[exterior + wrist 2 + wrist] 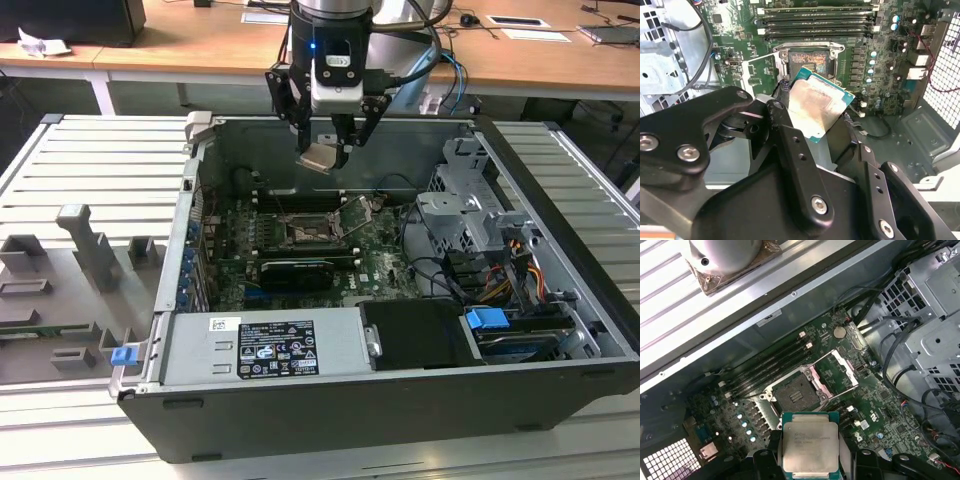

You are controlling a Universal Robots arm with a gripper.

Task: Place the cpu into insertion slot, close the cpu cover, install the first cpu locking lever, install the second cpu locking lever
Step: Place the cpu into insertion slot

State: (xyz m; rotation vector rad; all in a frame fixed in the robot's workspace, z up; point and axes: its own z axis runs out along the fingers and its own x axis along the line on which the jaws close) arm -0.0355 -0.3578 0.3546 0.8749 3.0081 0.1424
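Holding the cpu (pixel 811 446) clamped in my gripper (pixel 328 145), I hover well above the open insertion slot (pixel 797 392)

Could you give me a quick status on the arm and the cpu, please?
Gripper shut on cpu, above the open case. Slot empty, cover swung open. Nothing lying on the slot.
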